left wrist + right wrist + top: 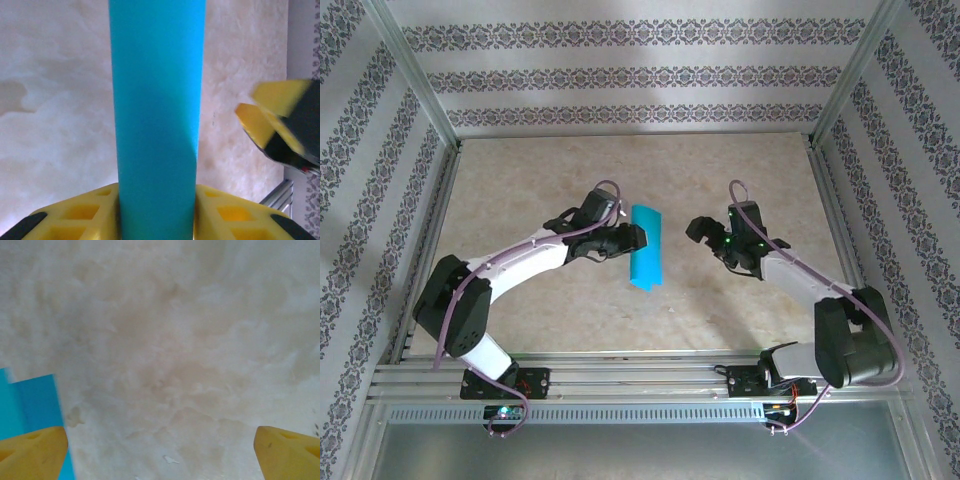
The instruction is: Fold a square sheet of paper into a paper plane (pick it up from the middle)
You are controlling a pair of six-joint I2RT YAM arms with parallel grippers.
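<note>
The top external view looks down from above and behind the arm bases, taking in the whole table (520, 190). The left wrist view sits just behind its own fingers (75, 217), facing right toward the right gripper (262, 110) (blurred there). The right wrist view looks steeply down at the tabletop from close by. All three share the sheet of paper (646, 247), which lies at the right wrist view's left edge.

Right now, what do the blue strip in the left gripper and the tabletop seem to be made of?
Sheet of paper: thin matte paper by its look, flat teal with a faint crease, clamped in the left gripper. Table: smooth, beige, marbled; likely stone-look laminate, though real stone cannot be ruled out.
</note>
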